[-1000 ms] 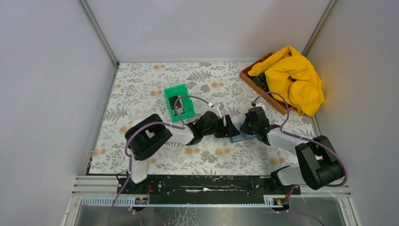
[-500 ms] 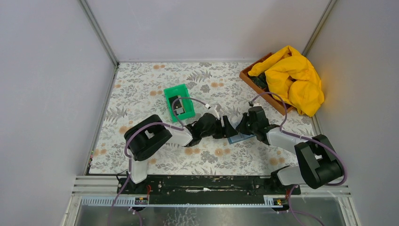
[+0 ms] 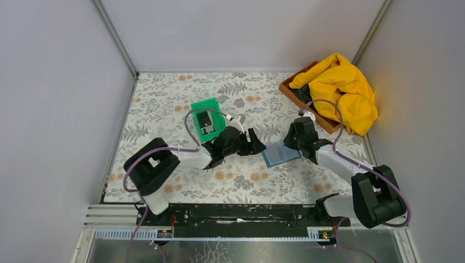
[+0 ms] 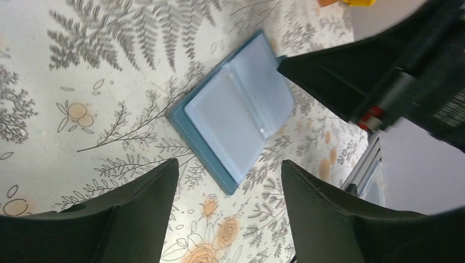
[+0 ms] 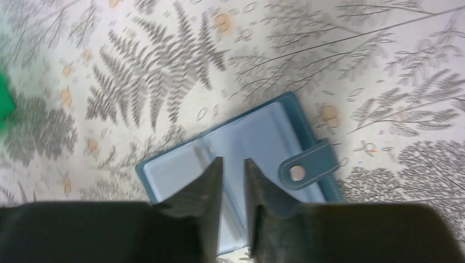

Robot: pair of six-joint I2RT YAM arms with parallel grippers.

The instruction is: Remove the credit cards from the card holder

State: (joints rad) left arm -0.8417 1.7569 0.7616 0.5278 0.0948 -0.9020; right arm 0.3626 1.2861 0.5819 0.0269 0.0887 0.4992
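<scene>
I am holding the left pincer (image 4: 230, 164) released, its two fingers (image 4: 137, 219) standing wide apart just above the worktop (image 3: 164, 98). The holder (image 4: 236, 109) is lying straight ahead of this pincer, just beyond the fingertips and not touching them. It is lying open and flat on the worktop, showing its pale blue-grey inner panels.

The right pincer (image 5: 233, 161) is hanging directly over the open holder, coming from the side opposite to the left pincer. Its fingers (image 5: 208, 186) are drawn almost together, leaving only a narrow slit, and a pale panel is showing through this slit. I cannot tell whether the tips are pinching a page, pressing on it, or only hovering above it. The closing tab (image 5: 307, 170) with its round snap is lying just to the right of these fingers, sticking out over the edge of the holder.

In the top view the two pincers are facing each other with the holder between them, nearer to the right one. The green tray (image 3: 215, 106) is sitting behind the left pincer, beside its wrist, and the cards (image 3: 205, 121) are lying inside it as a dark rectangle with a paler patch. Far behind the right pincer, at the corner of the worktop, a yellow cloth (image 3: 345, 90) is lying over a brown box (image 3: 289, 87).
</scene>
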